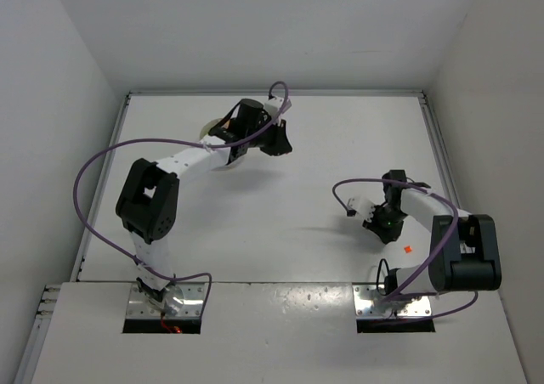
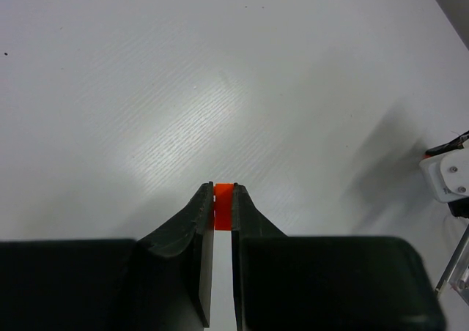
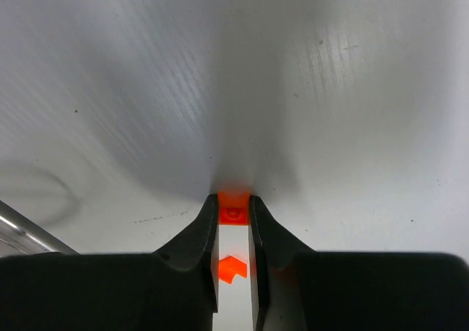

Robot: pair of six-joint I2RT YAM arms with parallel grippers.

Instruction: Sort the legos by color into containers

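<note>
My left gripper (image 2: 223, 192) is shut on a small orange lego (image 2: 223, 207), held above bare table. In the top view this gripper (image 1: 279, 144) hangs over the far middle of the table, and the left arm covers most of the white dish (image 1: 206, 130) just to its left. My right gripper (image 3: 234, 203) is low at the table, its fingertips pressed against both sides of an orange lego (image 3: 234, 208). A second orange piece (image 3: 231, 269) lies on the table further back between its fingers. From above, the right gripper (image 1: 380, 225) is right of centre, with an orange piece (image 1: 407, 249) beside it.
White walls close in the table on the left, far and right sides. A purple cable (image 1: 357, 183) loops over the table by the right wrist. Part of the right arm (image 2: 447, 173) shows at the right edge of the left wrist view.
</note>
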